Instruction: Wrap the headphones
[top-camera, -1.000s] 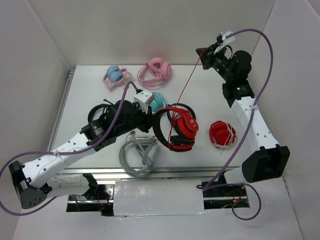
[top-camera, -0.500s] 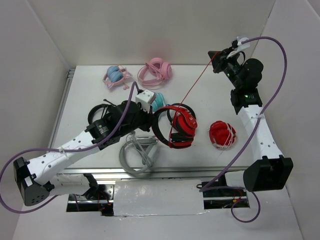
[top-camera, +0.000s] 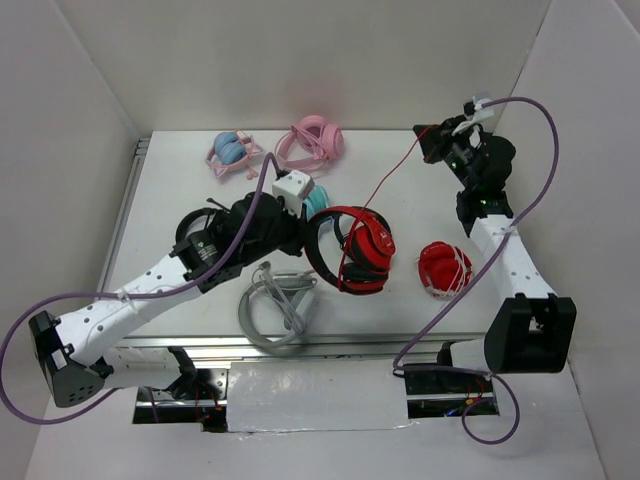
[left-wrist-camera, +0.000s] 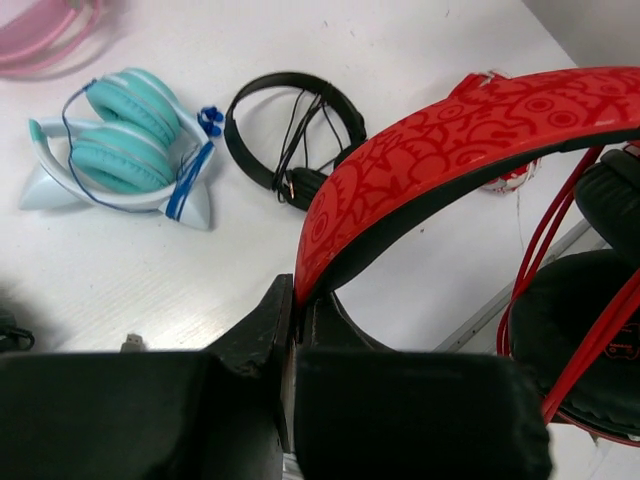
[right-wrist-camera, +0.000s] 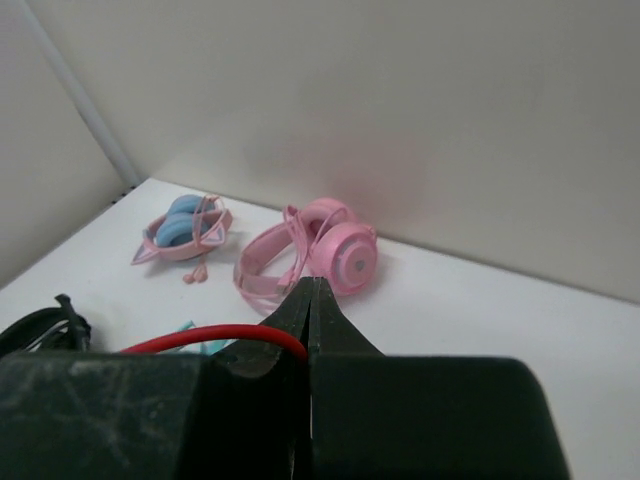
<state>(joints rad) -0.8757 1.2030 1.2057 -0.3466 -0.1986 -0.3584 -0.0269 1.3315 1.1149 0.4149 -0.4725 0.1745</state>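
Observation:
The headphones (top-camera: 362, 250), with glossy red cups, black pads and a red-and-black headband (left-wrist-camera: 450, 140), are held up above the table's middle. My left gripper (top-camera: 300, 236) is shut on the headband's middle, which shows between the jaws in the left wrist view (left-wrist-camera: 297, 295). The thin red cable (top-camera: 385, 180) runs from the cups up to my right gripper (top-camera: 426, 140) at the back right and hangs in a slack curve. The right gripper (right-wrist-camera: 313, 290) is shut on the cable (right-wrist-camera: 200, 338), high above the table. Loops of cable lie across the ear pads (left-wrist-camera: 560, 300).
Pink headphones (top-camera: 312, 143) and a pink-and-blue pair (top-camera: 232, 152) lie at the back. A teal pair (left-wrist-camera: 120, 150) and a black on-ear pair (left-wrist-camera: 290, 140) lie under my left arm. A compact red pair (top-camera: 443, 268) is at the right, a grey pair (top-camera: 275, 305) near the front edge.
My right gripper moved right, then dropped lower with the cable, which went from taut and straight to a slack curve. The left gripper and headphones shifted only slightly.

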